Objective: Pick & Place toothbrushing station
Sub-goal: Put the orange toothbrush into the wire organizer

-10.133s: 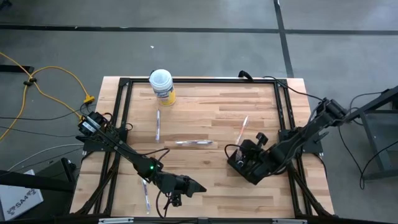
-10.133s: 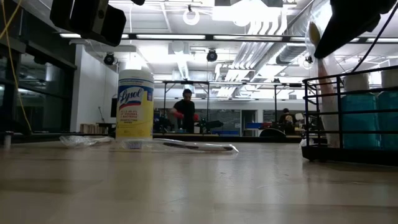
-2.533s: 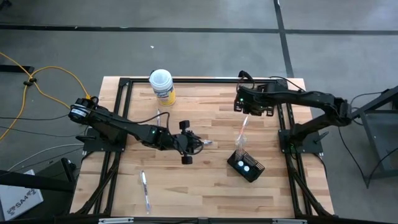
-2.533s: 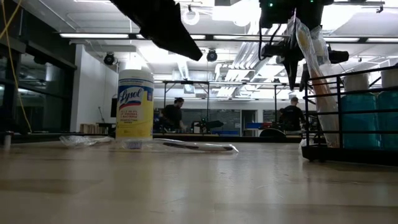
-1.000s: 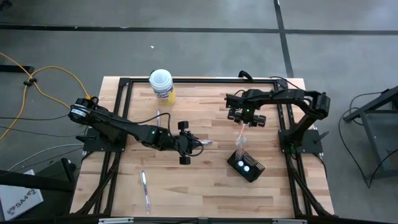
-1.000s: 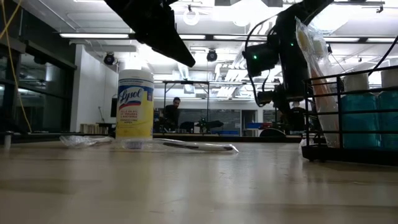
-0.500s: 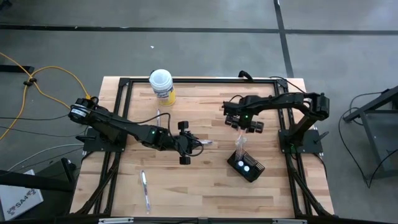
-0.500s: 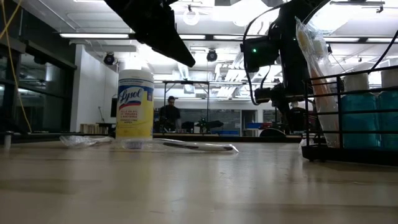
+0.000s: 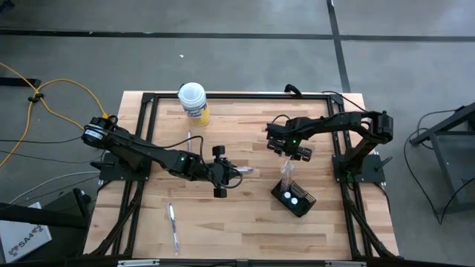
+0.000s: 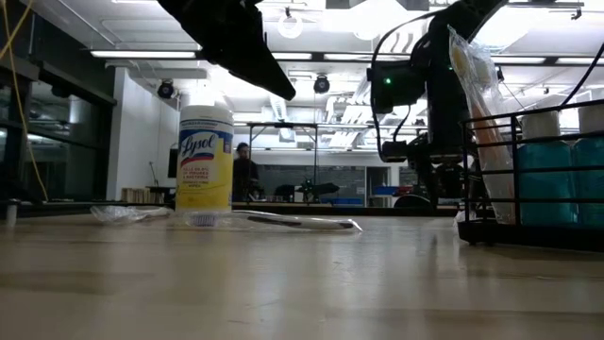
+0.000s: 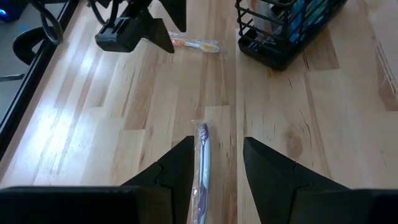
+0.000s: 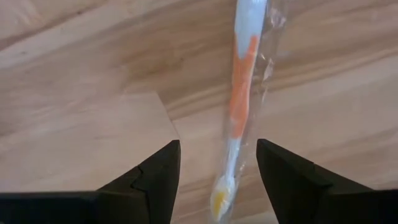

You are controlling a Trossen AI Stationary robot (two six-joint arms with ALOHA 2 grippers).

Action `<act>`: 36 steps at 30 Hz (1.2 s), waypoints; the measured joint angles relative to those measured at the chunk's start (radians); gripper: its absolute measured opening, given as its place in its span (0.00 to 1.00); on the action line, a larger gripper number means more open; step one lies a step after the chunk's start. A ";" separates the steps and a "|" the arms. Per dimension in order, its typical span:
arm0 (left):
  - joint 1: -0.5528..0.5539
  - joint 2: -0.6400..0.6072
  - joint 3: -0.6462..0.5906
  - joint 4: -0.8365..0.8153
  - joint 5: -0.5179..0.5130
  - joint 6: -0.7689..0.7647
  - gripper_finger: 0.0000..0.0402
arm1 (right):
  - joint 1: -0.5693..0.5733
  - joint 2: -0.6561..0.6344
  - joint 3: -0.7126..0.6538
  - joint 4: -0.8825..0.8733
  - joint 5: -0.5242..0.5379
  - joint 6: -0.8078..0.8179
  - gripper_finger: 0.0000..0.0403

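The toothbrushing station (image 9: pixel 294 197) is a black wire holder with blue cups, standing on the table's right near part; it also shows in the low view (image 10: pixel 528 203). A wrapped toothbrush (image 10: pixel 469 104) sticks up out of it. My right gripper (image 12: pixel 217 168) hangs open, pointing down over an orange wrapped toothbrush (image 12: pixel 240 106) that lies flat on the wood beyond the holder. My left gripper (image 11: pixel 216 168) is open at mid-table, slanting down over a purple wrapped toothbrush (image 11: pixel 201 155), with its fingers on either side and above it.
A white-lidded, yellow-labelled canister (image 9: pixel 193 102) stands at the far left. Two more wrapped toothbrushes lie on the left half, one (image 9: pixel 188 148) near the canister and one (image 9: pixel 173 226) by the near edge. A black frame (image 9: pixel 223 96) rims the table.
My right gripper has moved toward the table's far side and sunk well down, turning a lot, so that it now hangs over the orange toothbrush. It has opened. The left arm has moved toward mid-table, and the things on the table have kept still.
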 joint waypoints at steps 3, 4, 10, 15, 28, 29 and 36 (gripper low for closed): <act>0.000 0.000 0.000 0.000 0.000 0.000 0.33 | 0.016 0.000 0.000 -0.018 0.001 0.010 0.50; 0.000 0.000 0.000 0.000 0.000 0.000 0.33 | 0.021 0.000 0.000 -0.021 0.001 0.018 0.50; 0.000 0.000 0.000 0.000 0.000 -0.001 0.33 | 0.037 0.000 0.000 -0.026 0.001 0.048 0.50; 0.000 0.000 0.000 0.000 0.000 -0.002 0.33 | 0.038 0.014 -0.026 0.020 -0.009 0.069 0.50; 0.000 0.000 0.000 0.000 0.000 -0.002 0.33 | 0.044 0.023 -0.065 0.085 -0.031 0.057 0.39; 0.000 0.000 0.000 0.000 0.000 -0.002 0.33 | 0.044 0.023 -0.065 0.085 -0.027 0.055 0.37; 0.000 0.000 0.000 0.000 0.000 -0.001 0.33 | 0.044 0.023 -0.065 0.085 -0.024 0.044 0.17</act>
